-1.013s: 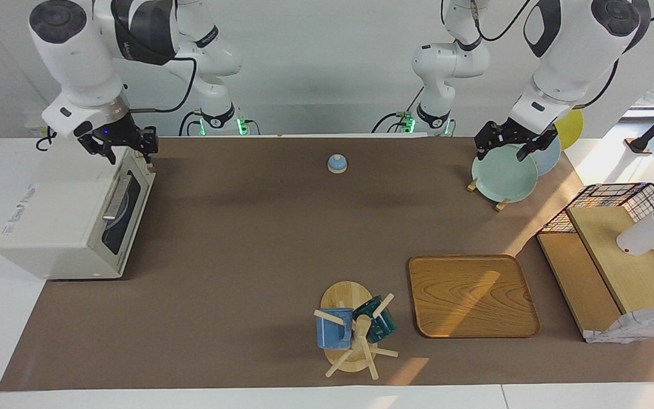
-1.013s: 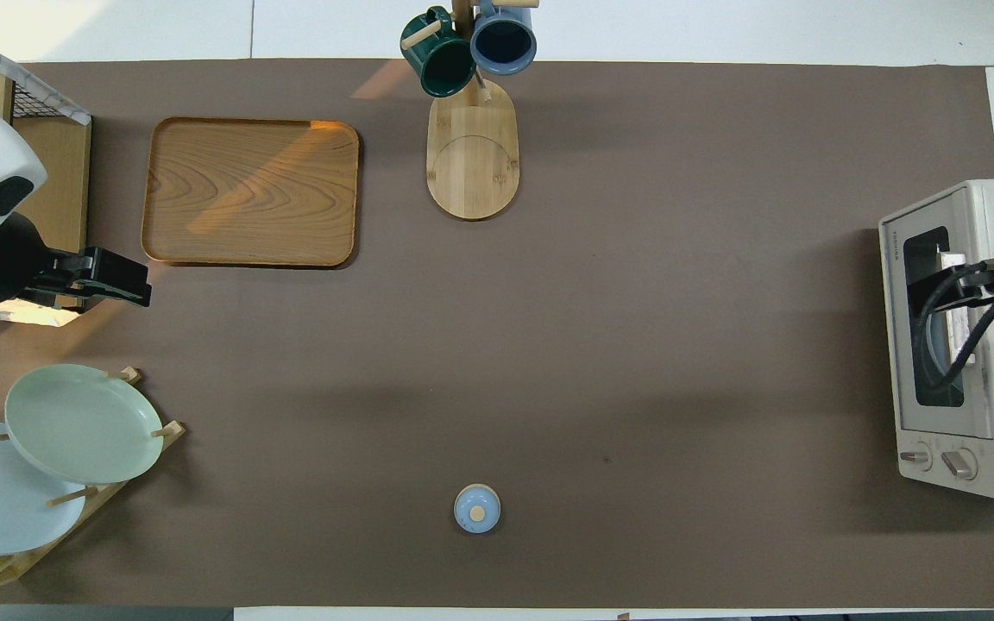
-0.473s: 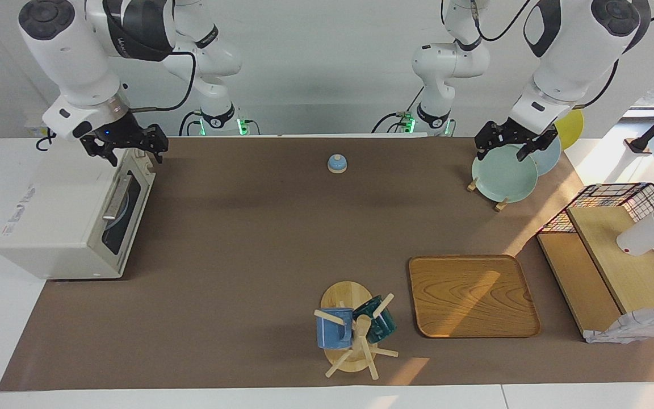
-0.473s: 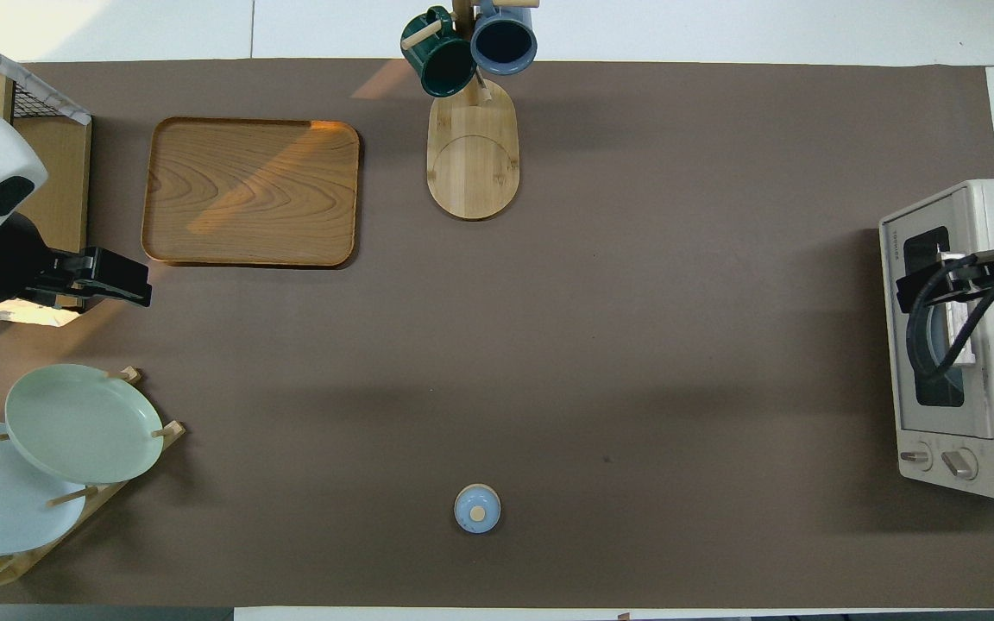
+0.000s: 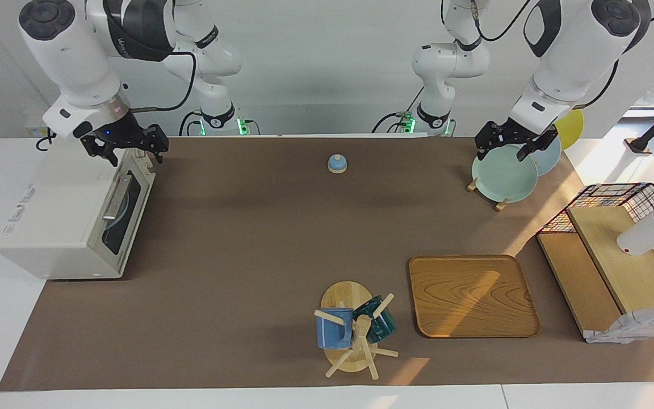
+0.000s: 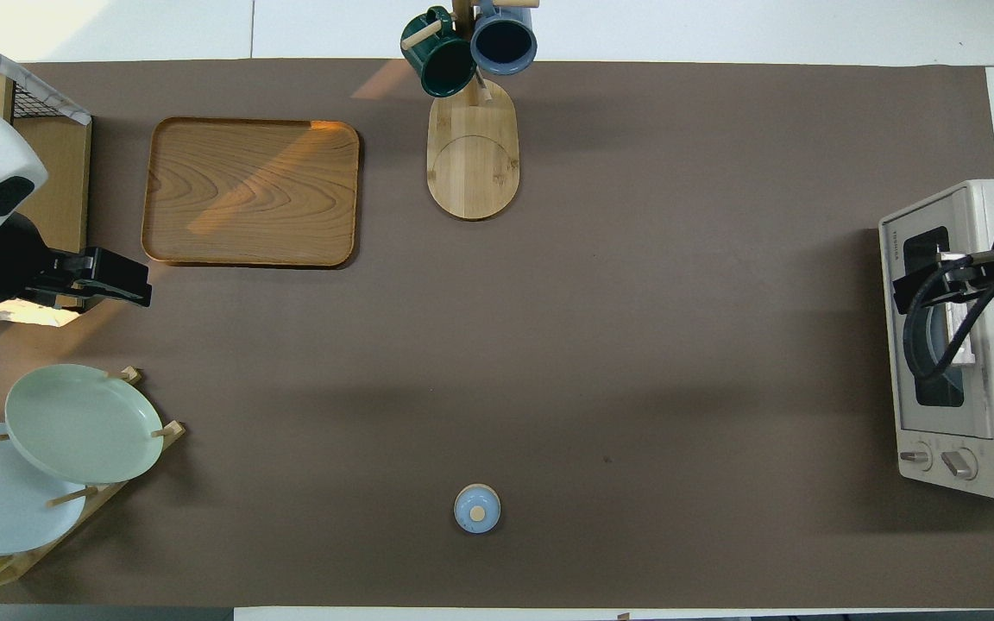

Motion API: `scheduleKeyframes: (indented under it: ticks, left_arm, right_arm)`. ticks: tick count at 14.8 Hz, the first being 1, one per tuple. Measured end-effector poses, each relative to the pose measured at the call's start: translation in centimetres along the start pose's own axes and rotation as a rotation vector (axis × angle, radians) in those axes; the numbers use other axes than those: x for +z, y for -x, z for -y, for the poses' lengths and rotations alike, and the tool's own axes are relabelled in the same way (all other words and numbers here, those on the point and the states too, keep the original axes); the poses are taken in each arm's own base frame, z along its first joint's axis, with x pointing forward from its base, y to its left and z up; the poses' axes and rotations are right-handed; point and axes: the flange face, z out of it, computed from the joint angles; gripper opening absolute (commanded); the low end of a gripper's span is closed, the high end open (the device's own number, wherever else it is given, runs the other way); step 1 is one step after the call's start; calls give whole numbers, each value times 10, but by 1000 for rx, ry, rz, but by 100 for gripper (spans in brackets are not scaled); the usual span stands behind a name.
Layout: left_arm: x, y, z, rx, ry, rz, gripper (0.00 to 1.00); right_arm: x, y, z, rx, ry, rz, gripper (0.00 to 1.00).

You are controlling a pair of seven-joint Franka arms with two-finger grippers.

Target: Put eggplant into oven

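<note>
Since a second ago the right gripper [image 5: 131, 149] has risen a little from the oven's [image 5: 49, 221] top edge and slid toward the table's [image 5: 247, 238] middle; it now hangs over the upper edge of the oven door [image 5: 125, 210]; its fingers stand apart with nothing between them. No eggplant shows in either view; I cannot tell where it is. The cream-white oven sits at the right arm's end of the table, its dark glass door shut, the metal bar handle [image 5: 114, 197] across it, two knobs [image 6: 937, 459] at the end of its front nearer the robots; in the overhead view the right gripper [image 6: 920, 289] and its cable cover part of the door glass. The left gripper [image 5: 510, 142] has not moved and waits at the left arm's end, between the plate rack and the wooden tray; its fingers are spread, holding nothing. A small blue bell [image 5: 336, 163] stands near the robots at mid-table; farther from them are the mug stand [image 5: 349, 335] with a blue mug [image 5: 332, 329] and a dark green mug [image 5: 378, 321], and beside it a wooden tray [image 5: 472, 295]; a wooden shelf with a wire basket [image 5: 616, 255] stands at the left arm's end.
</note>
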Motion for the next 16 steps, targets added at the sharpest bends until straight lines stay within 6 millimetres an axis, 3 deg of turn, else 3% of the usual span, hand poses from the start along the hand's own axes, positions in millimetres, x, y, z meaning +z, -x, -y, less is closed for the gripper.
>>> scheduleKeyframes:
  ticks: [4, 16]
  left_arm:
    - [0, 0, 0, 0, 0, 0, 100]
    - [0, 0, 0, 0, 0, 0, 100]
  right_arm:
    - [3, 1, -12, 30, -34, -1, 100]
    - [0, -1, -10, 83, -36, -17, 100]
